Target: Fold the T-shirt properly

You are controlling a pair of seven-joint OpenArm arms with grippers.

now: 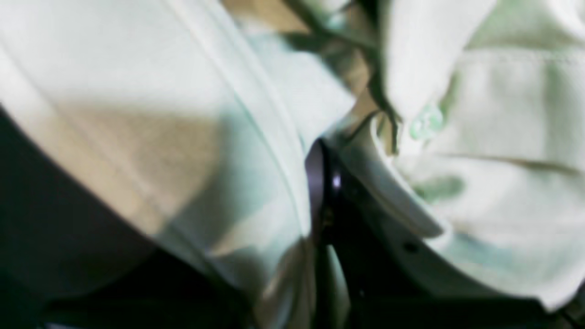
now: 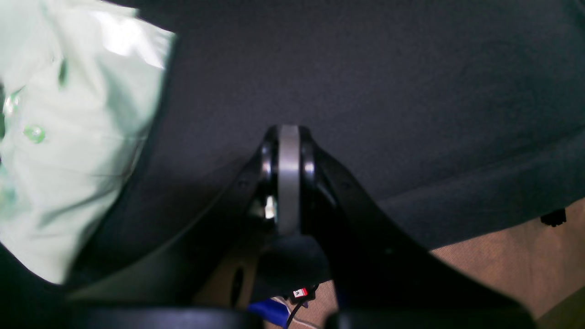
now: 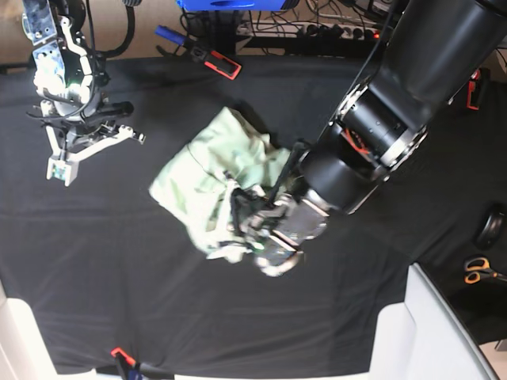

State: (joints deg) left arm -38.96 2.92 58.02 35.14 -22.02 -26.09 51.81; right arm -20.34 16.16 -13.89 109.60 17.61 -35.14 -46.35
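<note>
The shirt point(image 3: 207, 170) lay crumpled mid-surface point(image 3: 158, 301). The left hand point(image 3: 255, 229) was clamped on its 5 o'clock edge. The right hand point(image 3: 57, 168) was clenched, holding nothing, well apart at 9 o'clock.

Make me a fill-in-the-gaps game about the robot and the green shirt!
1. The shirt lies crumpled on a ____ cloth.
2. The left gripper is shut on the ____.
3. The right gripper is shut and holds ____.
4. The scissors have ____ handles.

Missing words: black; shirt; nothing; orange
</note>
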